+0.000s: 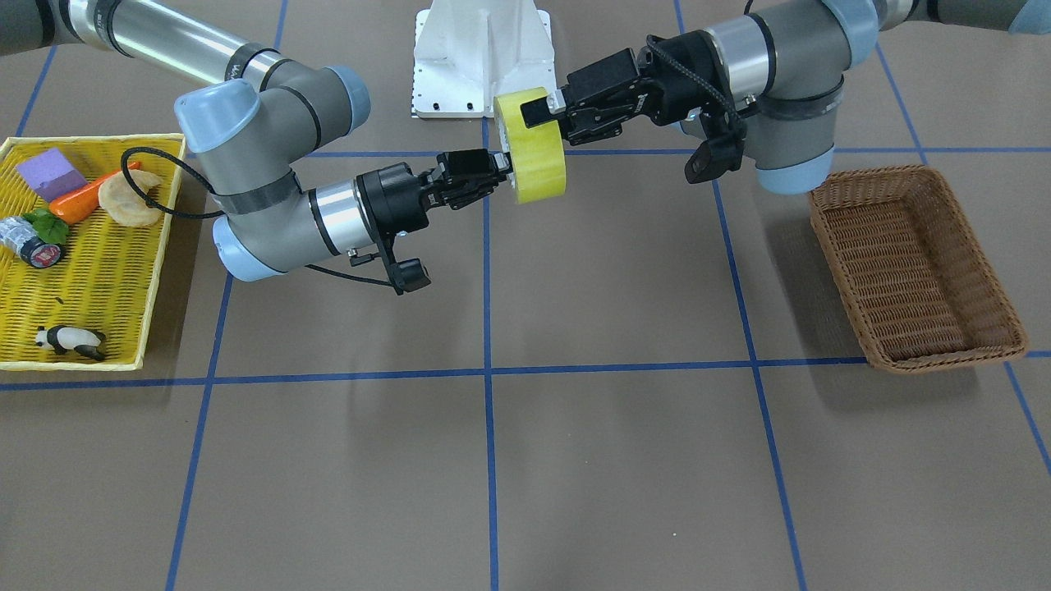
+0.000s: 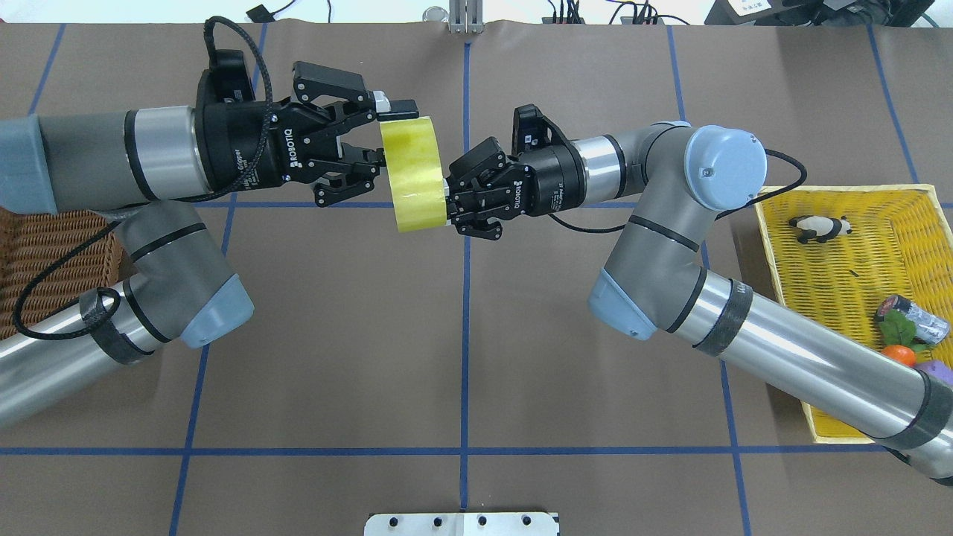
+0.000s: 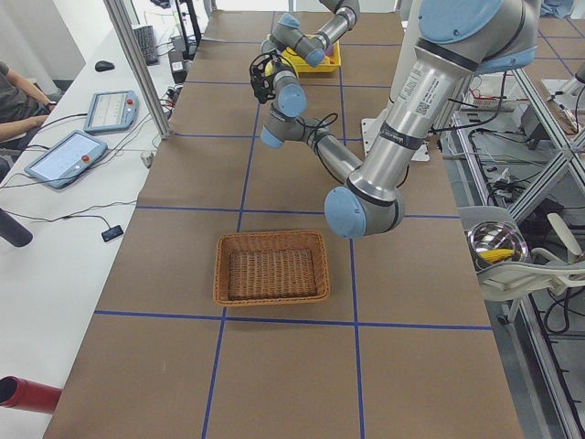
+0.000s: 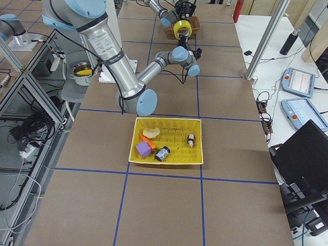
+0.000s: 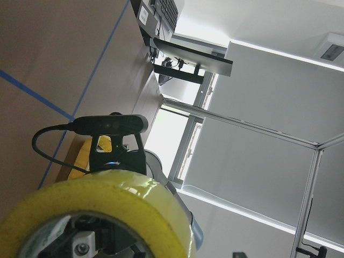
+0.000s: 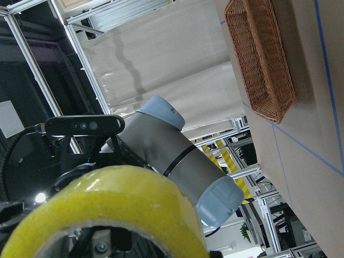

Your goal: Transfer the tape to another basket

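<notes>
The tape [image 2: 413, 175], a wide translucent yellow roll with a white core, hangs on edge above the middle of the surface [image 2: 461, 357]. The right end effector [image 2: 449, 199] is clamped on its rim. The left end effector [image 2: 386, 135] straddles the far rim, fingers apart. The brown wicker basket [image 1: 837, 238] lies well apart, on the robot's left.

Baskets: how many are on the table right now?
2. The brown wicker basket lies empty on the robot's left; the yellow mesh basket lies on the robot's right. The tape is in neither. No basket seems hidden.
</notes>
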Controlling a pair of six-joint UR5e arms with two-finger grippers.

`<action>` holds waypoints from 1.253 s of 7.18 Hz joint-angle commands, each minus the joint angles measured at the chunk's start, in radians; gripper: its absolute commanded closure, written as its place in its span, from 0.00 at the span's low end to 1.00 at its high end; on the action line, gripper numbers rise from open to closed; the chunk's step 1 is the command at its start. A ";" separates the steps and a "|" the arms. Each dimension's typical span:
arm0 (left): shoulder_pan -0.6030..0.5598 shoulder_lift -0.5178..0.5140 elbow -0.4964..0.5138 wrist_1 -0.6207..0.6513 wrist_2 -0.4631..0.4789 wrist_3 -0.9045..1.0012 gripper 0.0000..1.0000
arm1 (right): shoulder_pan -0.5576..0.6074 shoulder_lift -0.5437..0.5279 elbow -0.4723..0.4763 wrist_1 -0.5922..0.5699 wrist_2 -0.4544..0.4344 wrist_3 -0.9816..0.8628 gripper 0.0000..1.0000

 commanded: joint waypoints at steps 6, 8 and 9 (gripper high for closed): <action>-0.007 0.048 -0.006 -0.068 -0.003 -0.002 1.00 | 0.016 -0.083 0.071 -0.030 0.016 -0.008 0.00; -0.025 0.112 -0.026 -0.072 -0.010 0.027 1.00 | 0.090 -0.103 0.075 -0.031 -0.089 -0.121 0.00; -0.043 0.131 -0.026 -0.069 -0.012 0.050 1.00 | 0.140 -0.103 0.074 -0.031 -0.166 -0.137 0.00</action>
